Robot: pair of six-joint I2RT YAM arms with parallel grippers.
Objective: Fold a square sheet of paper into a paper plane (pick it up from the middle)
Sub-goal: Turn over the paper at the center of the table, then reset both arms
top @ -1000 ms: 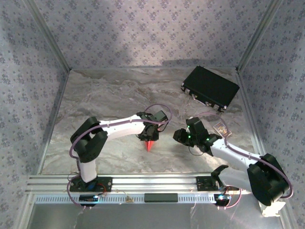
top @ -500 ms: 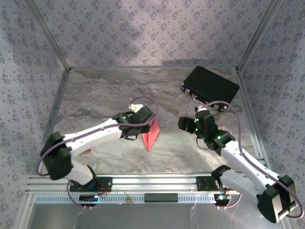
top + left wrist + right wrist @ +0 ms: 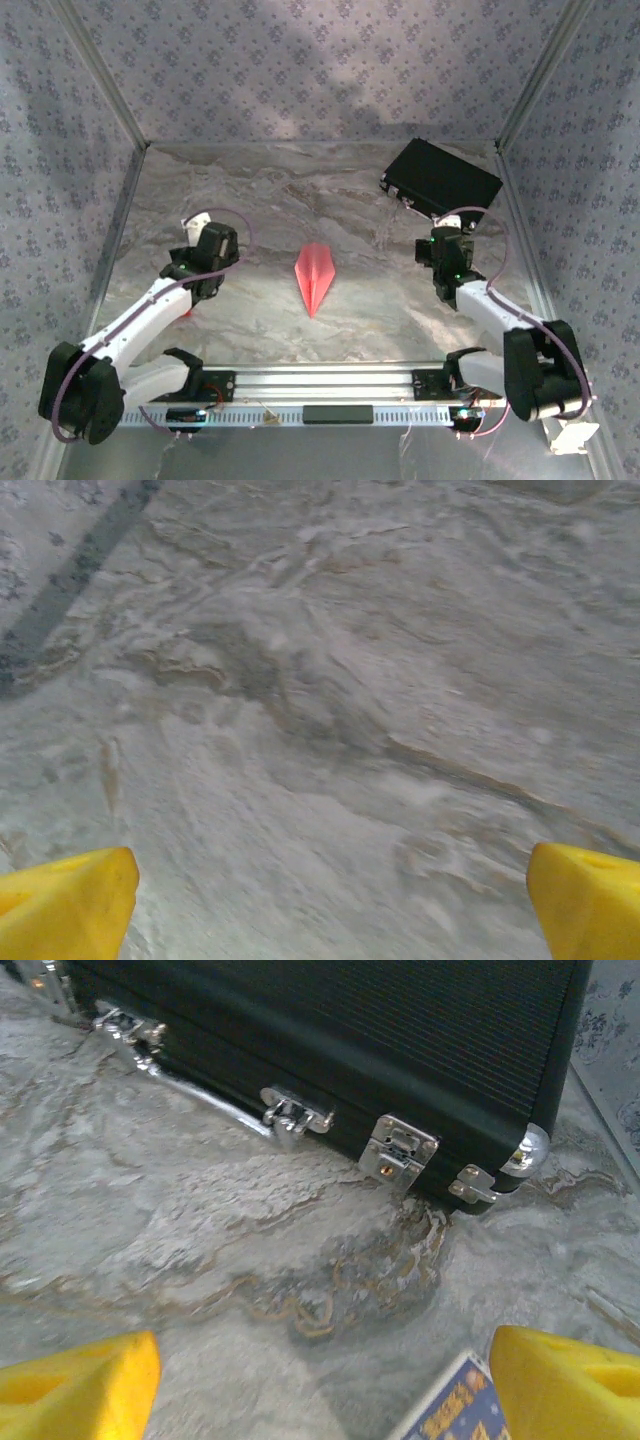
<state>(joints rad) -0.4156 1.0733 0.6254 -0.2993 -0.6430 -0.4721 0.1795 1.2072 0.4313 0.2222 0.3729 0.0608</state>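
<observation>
The left gripper [image 3: 330,905] has its yellow fingers [image 3: 70,900] spread wide, one at each lower corner of the wrist view. Nothing sits between them and they touch nothing; bare marbled table [image 3: 350,680] lies ahead of the tips, with a dark strip crossing far off to their left.

The right gripper [image 3: 325,1380] is also wide apart and holds nothing. Its fingers [image 3: 565,1380] hang over the table. A printed blue and yellow card [image 3: 455,1410] lies under the gap, closer to the right-hand finger; whether it touches that finger cannot be told. Ahead of the tips lies a black case [image 3: 400,1050], its silver latches [image 3: 402,1148] facing the fingers, apart from them.

From above, the paper plane [image 3: 315,278] lies flat on the table between the two grippers, well apart from both: off to the right of the left fingers and off to the left of the right ones. Its sharp tip points toward the arm bases, and neither gripper touches it.
</observation>
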